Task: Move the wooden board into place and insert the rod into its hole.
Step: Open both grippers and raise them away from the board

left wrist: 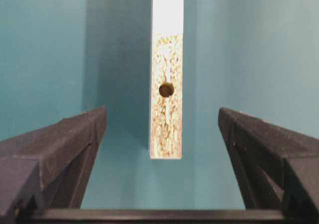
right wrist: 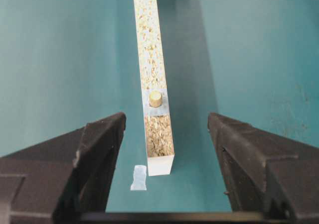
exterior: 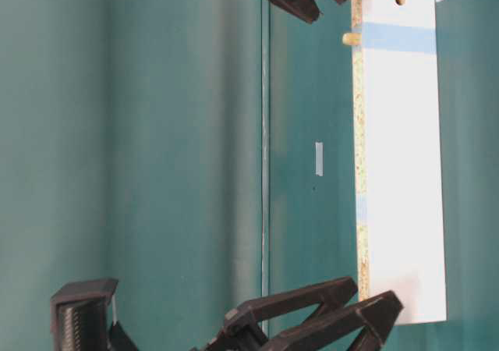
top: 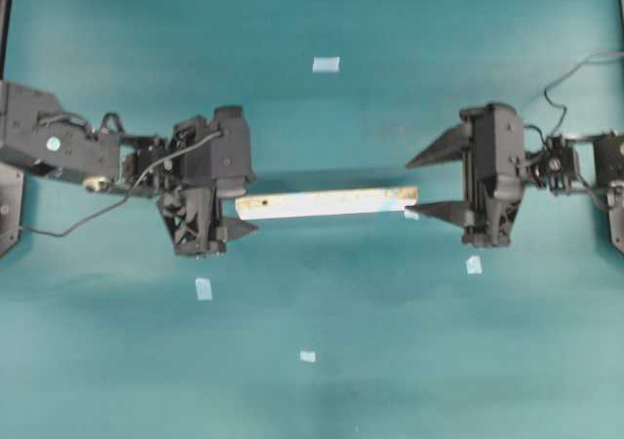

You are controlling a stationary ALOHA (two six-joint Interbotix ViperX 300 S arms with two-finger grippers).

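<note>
The wooden board (top: 327, 202) stands on its long edge on the teal table, running left to right between both grippers. The rod (right wrist: 155, 98) sticks up out of its top edge at the light-blue patch near the right end, and it also shows in the table-level view (exterior: 351, 37). My left gripper (left wrist: 162, 114) is open, with a finger on either side of the board's left end, which has a dark hole in its top edge, and touches nothing. My right gripper (right wrist: 167, 117) is open too and straddles the right end without contact.
Small pale-blue tape squares lie on the table: one far back (top: 326, 64), one front left (top: 203, 288), one front centre (top: 307, 356), one front right (top: 474, 264). Another tape square (right wrist: 139, 177) lies beside the board's right end.
</note>
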